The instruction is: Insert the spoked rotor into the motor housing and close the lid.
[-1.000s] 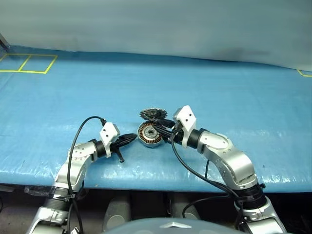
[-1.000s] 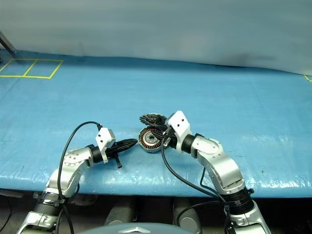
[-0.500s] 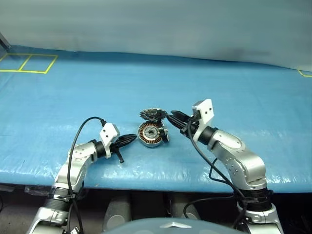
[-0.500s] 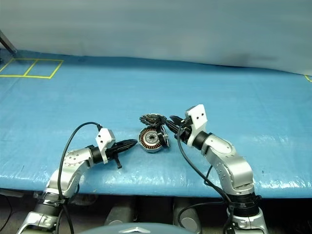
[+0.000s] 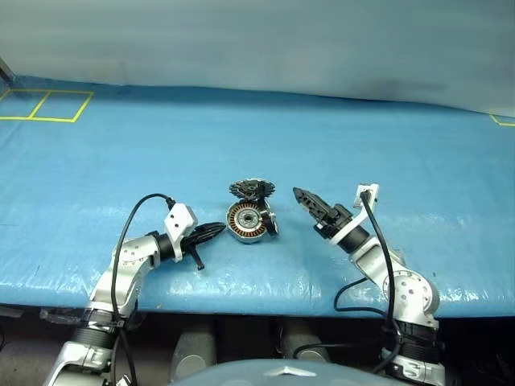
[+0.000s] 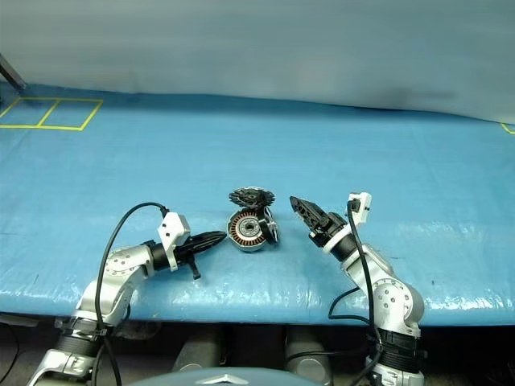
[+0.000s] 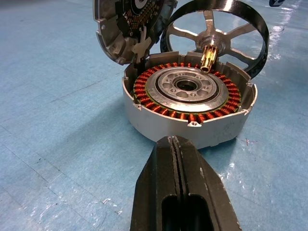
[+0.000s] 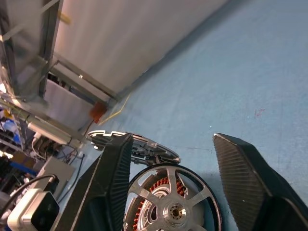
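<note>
The motor housing [image 5: 244,222], a silver puck with copper windings, lies on the blue table between my grippers. Its lid [image 5: 252,189] stands open at the far edge, its dark toothed face [image 7: 127,24] showing. The spoked rotor [image 5: 269,222] leans tilted on the housing's right rim, and its brass shaft [image 7: 208,57] rests over the windings. My left gripper [image 5: 213,231] is shut and empty, its tips just left of the housing [image 7: 187,91]. My right gripper [image 5: 304,199] hangs open and empty a short way right of the rotor [image 8: 173,204].
A blue tarp [image 5: 362,153] covers the table, and its front edge runs just below my arms. Yellow tape squares [image 5: 48,104] mark the far left corner, with another yellow mark [image 5: 503,121] at the far right. A grey backdrop rises behind.
My right gripper let go of the rotor, drew back to the right, rolled over and opened. The rotor stays leaning on the housing. The left gripper has not moved.
</note>
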Tool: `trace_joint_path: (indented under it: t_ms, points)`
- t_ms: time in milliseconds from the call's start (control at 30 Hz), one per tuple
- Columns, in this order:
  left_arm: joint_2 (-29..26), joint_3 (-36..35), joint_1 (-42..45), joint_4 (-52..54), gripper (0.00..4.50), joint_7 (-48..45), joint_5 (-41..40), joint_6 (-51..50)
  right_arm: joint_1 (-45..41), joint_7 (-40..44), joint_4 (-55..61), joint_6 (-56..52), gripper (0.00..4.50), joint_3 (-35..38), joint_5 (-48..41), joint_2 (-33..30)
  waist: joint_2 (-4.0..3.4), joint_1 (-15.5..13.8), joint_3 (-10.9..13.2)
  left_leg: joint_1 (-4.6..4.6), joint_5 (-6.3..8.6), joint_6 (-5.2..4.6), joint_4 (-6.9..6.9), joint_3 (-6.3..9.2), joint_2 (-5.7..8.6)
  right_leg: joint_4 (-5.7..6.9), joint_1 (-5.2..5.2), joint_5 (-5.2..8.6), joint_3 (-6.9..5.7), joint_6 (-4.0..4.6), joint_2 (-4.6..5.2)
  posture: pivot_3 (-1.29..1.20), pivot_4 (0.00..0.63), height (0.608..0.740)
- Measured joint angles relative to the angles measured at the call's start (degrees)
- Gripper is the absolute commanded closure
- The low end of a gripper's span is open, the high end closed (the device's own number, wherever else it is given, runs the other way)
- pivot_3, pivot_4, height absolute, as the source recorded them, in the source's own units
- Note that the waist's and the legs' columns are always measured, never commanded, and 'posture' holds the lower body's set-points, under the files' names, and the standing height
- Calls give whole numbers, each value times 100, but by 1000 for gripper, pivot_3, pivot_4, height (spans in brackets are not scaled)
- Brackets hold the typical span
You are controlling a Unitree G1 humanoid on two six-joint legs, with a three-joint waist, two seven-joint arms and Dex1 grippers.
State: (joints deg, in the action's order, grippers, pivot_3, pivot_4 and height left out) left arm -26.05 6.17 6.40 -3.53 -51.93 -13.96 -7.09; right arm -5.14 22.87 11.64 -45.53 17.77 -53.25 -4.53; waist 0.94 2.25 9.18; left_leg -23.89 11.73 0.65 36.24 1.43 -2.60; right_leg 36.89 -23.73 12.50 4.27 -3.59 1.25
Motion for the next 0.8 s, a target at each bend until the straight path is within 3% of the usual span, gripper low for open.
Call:
trace_joint_path:
  t_ms: [33,300,800]
  points:
    - [-2,0,0,0,4500,-4,2,0,2,-94,-72,-16,664,66,-86,72,0,0,0,0,0,0,-2,-1,0,0,-1,0,1,0,0,0,150,740]
    - [-5,0,4,-1,4500,-13,33,-2,250,-402,-211,-151,664,54,-660,397,-1,4,0,0,0,0,-14,1,0,0,-3,4,-1,7,0,0,150,740]
    - [-9,0,4,-1,4500,42,45,-2,455,-473,-295,-318,664,-388,-760,450,-2,21,1,3,0,0,-14,1,-1,0,-3,5,-1,7,0,0,150,740]
